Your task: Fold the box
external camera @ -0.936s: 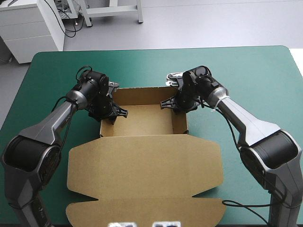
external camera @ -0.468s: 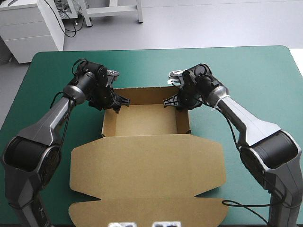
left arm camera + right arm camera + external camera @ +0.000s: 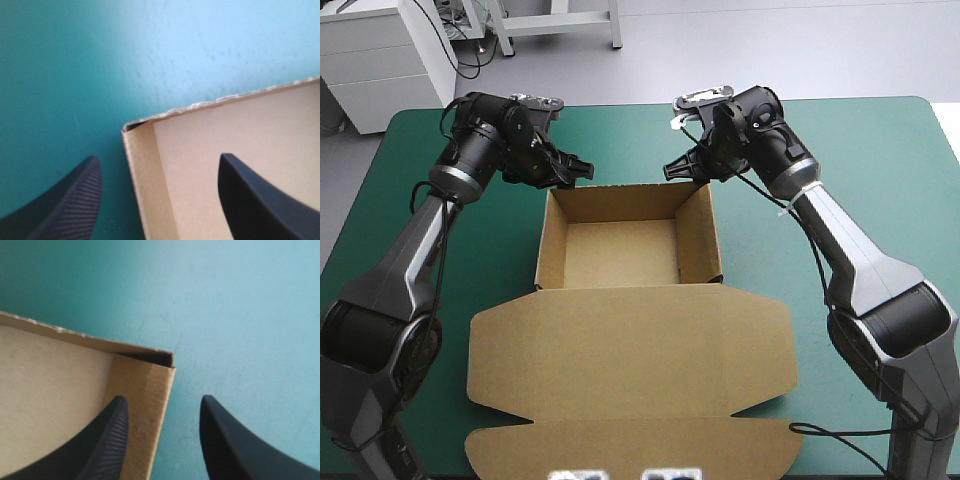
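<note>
Box [image 3: 620, 255] open tray, walls raised, lid [image 3: 630, 350] flat on teal-green cover [image 3: 880, 160]

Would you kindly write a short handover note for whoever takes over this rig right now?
Left gripper: open, holding nothing, raised by the far left corner of the box.
Right gripper: open, holding nothing, raised by the far right corner.
Box: mid-table on the teal-green cover, an open tray with the lid lying flat toward the near edge.
Done: all four tray walls stand.
Left: the lid and its flaps are not folded. I cannot tell whether the far corners are firmly tucked, so check them.
</note>
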You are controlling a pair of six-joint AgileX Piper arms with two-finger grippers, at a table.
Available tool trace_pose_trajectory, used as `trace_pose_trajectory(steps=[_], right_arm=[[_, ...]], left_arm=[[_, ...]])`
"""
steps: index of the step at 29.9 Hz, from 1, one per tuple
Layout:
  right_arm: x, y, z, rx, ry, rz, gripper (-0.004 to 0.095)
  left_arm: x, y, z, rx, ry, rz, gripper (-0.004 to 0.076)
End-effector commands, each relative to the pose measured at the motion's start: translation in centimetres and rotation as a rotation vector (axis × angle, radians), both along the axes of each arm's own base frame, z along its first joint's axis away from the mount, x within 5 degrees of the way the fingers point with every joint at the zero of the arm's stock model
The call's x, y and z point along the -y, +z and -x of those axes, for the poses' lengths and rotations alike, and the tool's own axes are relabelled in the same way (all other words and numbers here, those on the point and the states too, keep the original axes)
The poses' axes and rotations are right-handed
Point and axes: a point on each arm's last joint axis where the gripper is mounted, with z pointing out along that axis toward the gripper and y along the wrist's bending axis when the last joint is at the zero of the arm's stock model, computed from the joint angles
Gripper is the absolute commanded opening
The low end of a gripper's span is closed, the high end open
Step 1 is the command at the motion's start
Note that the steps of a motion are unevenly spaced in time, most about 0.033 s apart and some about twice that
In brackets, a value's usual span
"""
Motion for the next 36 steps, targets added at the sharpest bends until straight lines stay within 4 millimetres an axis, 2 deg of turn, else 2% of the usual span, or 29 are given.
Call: trace_pose_trajectory(steps=[1,6,7,9,11,14,15,16,20,22,29,36], right_arm=[[1.1,5.6,1.9,0.142,0.015,-0.063,0.0417],[1.5,6.8,2.5,0.171,-0.006,-0.087,0.0409],[1.5,6.9,2.6,0.169,-0.017,-0.097,0.0410],[1.5,6.9,2.6,0.164,-0.037,-0.113,0.0409],[1.4,6.8,2.6,0.157,-0.037,-0.121,0.0409],[1.4,6.7,2.6,0.150,-0.052,-0.137,0.0409],[1.4,6.7,2.5,0.151,-0.055,-0.134,0.0407],[1.7,6.7,2.4,0.151,-0.065,-0.136,0.0402],[2.1,6.3,2.1,0.116,-0.082,-0.169,0.0390],[2.1,5.7,2.0,0.075,-0.080,-0.200,0.0390],[1.8,2.5,1.7,-0.040,-0.069,-0.178,0.0390],[1.6,-0.2,1.9,-0.135,-0.062,-0.153,0.0390]], left_arm=[[-1.1,6.5,3.4,0.139,-0.014,0.042,0.0475],[-2.7,10.9,6.9,0.273,-0.017,0.036,0.0456],[-3.3,12.3,8.2,0.317,-0.009,0.033,0.0430],[-3.9,13.6,9.9,0.364,-0.029,0.024,0.0376],[-4.6,15.0,11.9,0.412,-0.065,0.018,0.0260],[-5.7,16.5,15.2,0.470,-0.078,0.024,0.0039],[-6.0,16.6,16.1,0.475,-0.079,0.024,-0.0006],[-6.3,16.7,17.1,0.483,-0.078,0.027,-0.0004],[-7.3,15.2,19.9,0.451,-0.080,0.017,-0.0007],[-7.9,13.8,21.6,0.420,-0.082,0.008,-0.0007],[-9.3,6.8,25.8,0.303,-0.087,-0.023,-0.0007],[-10.6,1.7,29.6,0.302,-0.088,-0.013,-0.0008]])
